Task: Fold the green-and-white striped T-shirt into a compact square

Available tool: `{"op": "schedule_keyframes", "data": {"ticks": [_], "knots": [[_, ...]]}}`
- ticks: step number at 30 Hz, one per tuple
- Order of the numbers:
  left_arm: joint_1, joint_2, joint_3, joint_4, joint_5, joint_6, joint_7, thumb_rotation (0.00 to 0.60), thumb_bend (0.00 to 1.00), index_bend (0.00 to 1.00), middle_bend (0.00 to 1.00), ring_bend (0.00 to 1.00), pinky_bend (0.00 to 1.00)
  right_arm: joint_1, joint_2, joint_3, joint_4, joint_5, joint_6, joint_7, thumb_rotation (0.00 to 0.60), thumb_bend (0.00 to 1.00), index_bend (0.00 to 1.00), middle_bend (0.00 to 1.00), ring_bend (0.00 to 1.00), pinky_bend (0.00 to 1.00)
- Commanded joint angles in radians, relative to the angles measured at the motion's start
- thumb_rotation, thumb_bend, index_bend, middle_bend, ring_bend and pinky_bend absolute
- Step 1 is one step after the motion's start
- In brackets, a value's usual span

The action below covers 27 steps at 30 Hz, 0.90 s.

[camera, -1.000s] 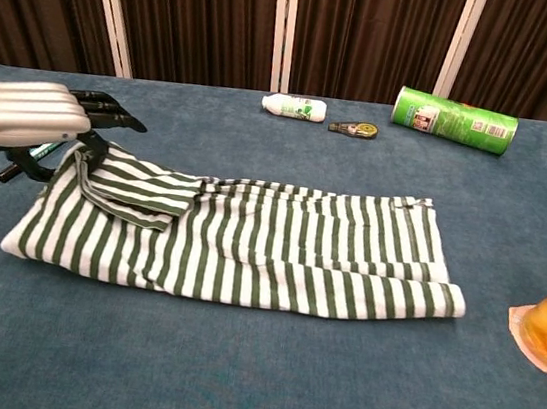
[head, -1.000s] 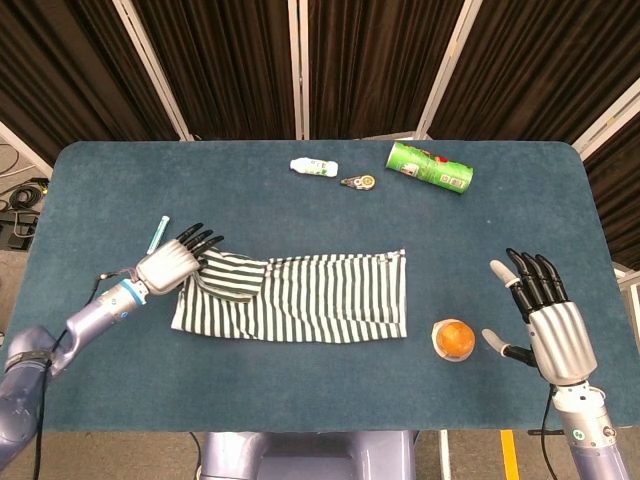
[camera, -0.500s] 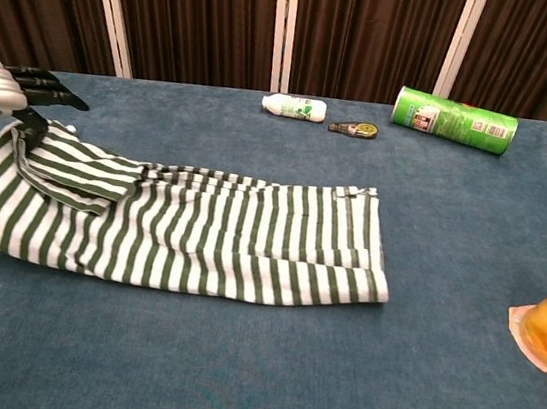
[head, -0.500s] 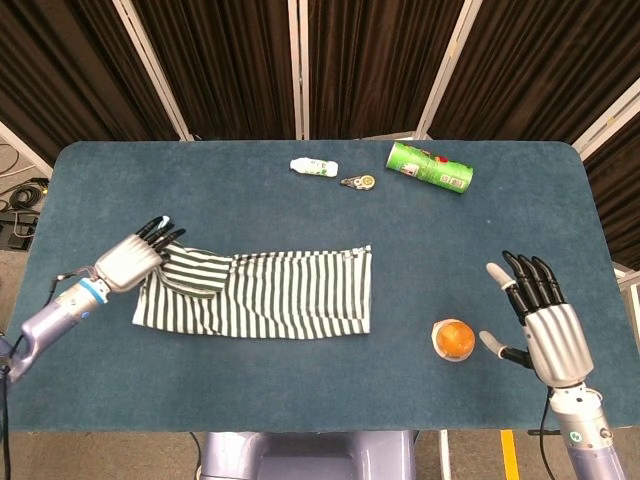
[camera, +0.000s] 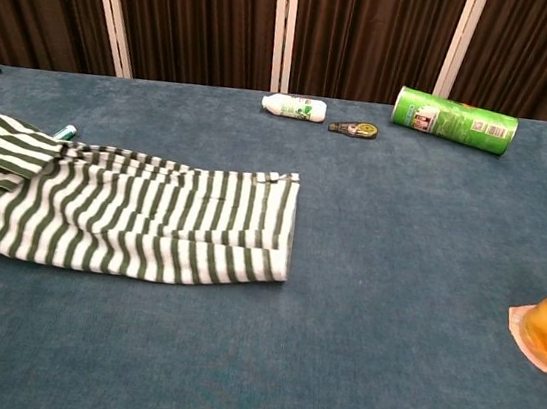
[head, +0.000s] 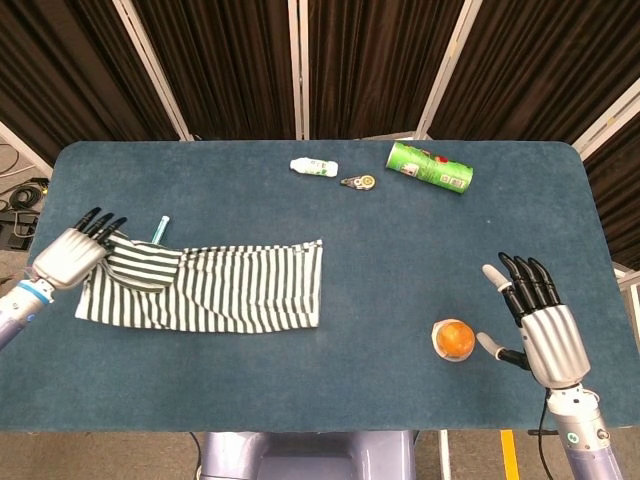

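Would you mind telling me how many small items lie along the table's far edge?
3: a white bottle on its side, a small tape dispenser just right of it, and a green can lying further right. None appears hidden.

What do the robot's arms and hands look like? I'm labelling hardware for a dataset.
Both hands, left hand and right hand, have ribbed silver backs and black fingers, with a pale thumb on the right. The forearms are bluish-grey metal; the left wrist carries a blue band.
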Motion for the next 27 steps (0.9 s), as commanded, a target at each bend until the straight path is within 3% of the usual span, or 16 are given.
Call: {"op": "schedule_keyframes", "data": {"ticks": [1,10,16,27], "knots": [[0.010,0.008,-0.005,0.010,-0.006,0.000,-0.010,0.600,0.57,0.82,0.00,0.00,0.00,0.001,-0.002,-0.001,0.000,-0.002,-0.002,-0.006,0.600,0.03,0.16,0.03,0.00,0.00],[-0.005,-0.018,-0.036,-0.018,-0.018,0.048,-0.057,0.600,0.57,0.82,0.00,0.00,0.00,0.001,-0.003,0.000,-0.003,0.000,-0.001,-0.006,0.600,0.03,0.17,0.03,0.00,0.00],[-0.076,-0.083,-0.086,-0.125,-0.029,0.091,-0.077,0.600,0.57,0.82,0.00,0.00,0.00,-0.001,0.004,0.003,-0.004,0.006,0.003,0.013,0.600,0.03,0.17,0.03,0.00,0.00],[-0.199,-0.155,-0.142,-0.292,-0.030,0.037,0.037,0.600,0.57,0.83,0.00,0.00,0.00,-0.002,0.015,0.007,0.003,0.012,0.007,0.043,0.600,0.03,0.17,0.03,0.00,0.00]]}}
